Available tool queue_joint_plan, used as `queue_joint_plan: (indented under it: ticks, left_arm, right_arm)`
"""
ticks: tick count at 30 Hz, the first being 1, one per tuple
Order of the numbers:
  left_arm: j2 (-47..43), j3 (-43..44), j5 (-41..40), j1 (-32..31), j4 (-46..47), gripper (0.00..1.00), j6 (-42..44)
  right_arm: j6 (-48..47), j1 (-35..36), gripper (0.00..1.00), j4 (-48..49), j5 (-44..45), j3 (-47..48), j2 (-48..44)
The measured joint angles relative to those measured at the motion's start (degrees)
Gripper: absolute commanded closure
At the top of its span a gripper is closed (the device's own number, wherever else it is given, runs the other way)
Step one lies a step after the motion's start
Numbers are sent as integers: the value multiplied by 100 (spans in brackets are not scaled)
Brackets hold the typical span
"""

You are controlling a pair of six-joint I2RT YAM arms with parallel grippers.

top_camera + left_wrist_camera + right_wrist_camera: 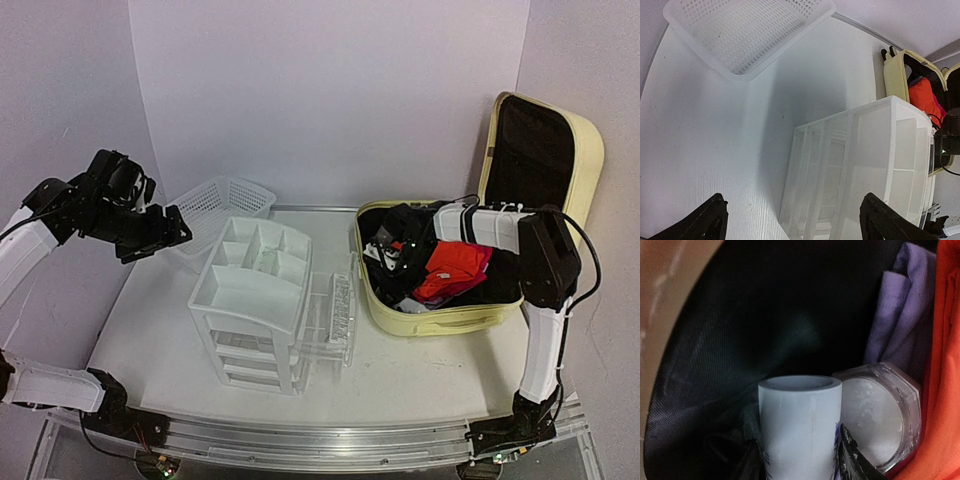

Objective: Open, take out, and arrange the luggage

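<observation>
mesh basket (215,213): back left (white) | drawer organizer (247,290): centre, clear drawer sticking out

Bright, even light; soft shadows; dim, blurred inside the luggage (715,340).

Basket (225,200) behind organizer (255,268), luggage (450,320) to right

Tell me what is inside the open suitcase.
Inside the suitcase: an orange cloth, a purple cloth, a clear jar and a white tube in the right gripper, on black lining. Whatever lies under the cloths and the arm is covered.
</observation>
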Motion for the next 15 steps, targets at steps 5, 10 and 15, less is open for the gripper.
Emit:
queue_joint_plan:
  ticks: [5,10,15]
  left_arm:
    - [15,-2,50,0,24,8,0]
    - [13,-15,57,0,28,8,-2]
    - [9,-66,63,0,24,8,-7]
  right_arm:
    - [4,22,52,210,17,-122,-20]
    - [63,31,65,358,70,-199,-72]
    - [190,33,72,356,153,-284,-214]
